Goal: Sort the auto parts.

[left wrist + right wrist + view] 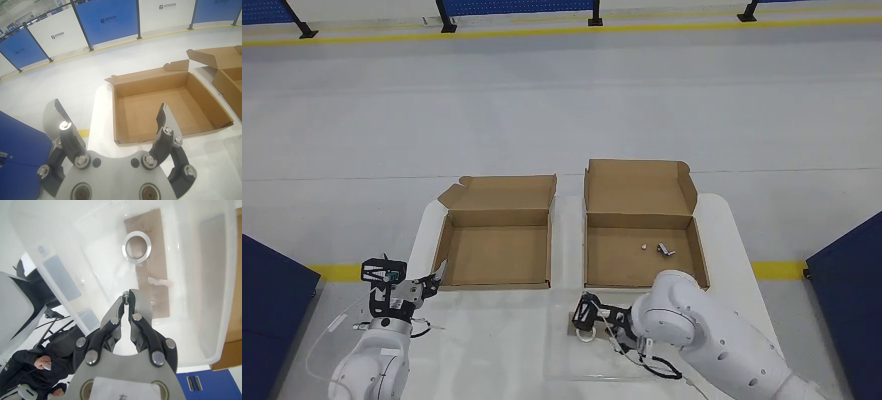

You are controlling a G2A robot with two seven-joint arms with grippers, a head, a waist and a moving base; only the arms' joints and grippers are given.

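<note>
Right fingers (141,307) tight on small screw (126,298) over clear bin (225,344)

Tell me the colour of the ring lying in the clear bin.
The ring is shiny silver metal, clearest in the right wrist view.

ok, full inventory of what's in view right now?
left box: 1, brown cardboard, open and empty, on table
right box: 1, brown cardboard, open, beside left box
small parts: 2, metallic, inside right box
clear bin: 1, transparent, table's near edge
metal ring: 1, silver, inside clear bin
screw: 1, silver, held over clear bin
table: 1, white
left hand: open, empty, near left box
right hand: shut on screw
</note>
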